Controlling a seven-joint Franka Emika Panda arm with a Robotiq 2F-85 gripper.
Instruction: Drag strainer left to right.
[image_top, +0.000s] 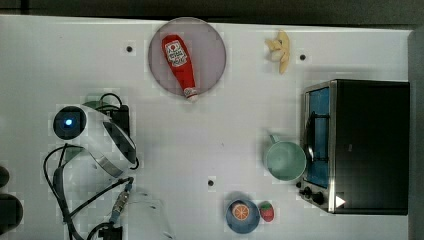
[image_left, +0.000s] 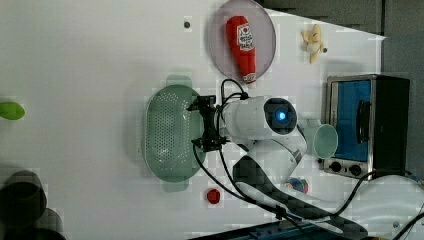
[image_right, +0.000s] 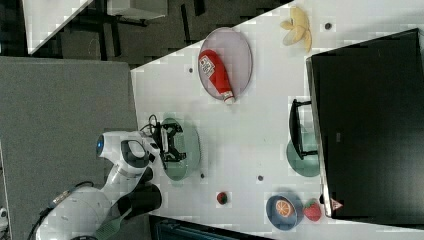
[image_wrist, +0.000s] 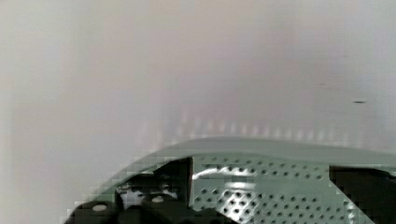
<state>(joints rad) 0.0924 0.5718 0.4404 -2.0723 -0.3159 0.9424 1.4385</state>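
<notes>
1. Table (image_left: 90, 60): white, carrying everything below.
2. Toaster oven (image_left: 367, 125): black, at the left view's right edge.
3. Strainer (image_left: 167, 137): mint-green, perforated, near the left view's centre-left, under the arm's wrist.
4. Plate (image_left: 217, 42): grey, ketchup bottle (image_left: 241, 46) lying on it.
5. Mug (image_left: 325, 141): mint-green, just beside the oven.
6. Gripper (image_left: 204, 123): fingers spread fully wide above the strainer's rim, holding nothing.

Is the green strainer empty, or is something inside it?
Empty, where visible: the strainer shows only its holed base; the open gripper hangs over one rim, hiding that part.
</notes>
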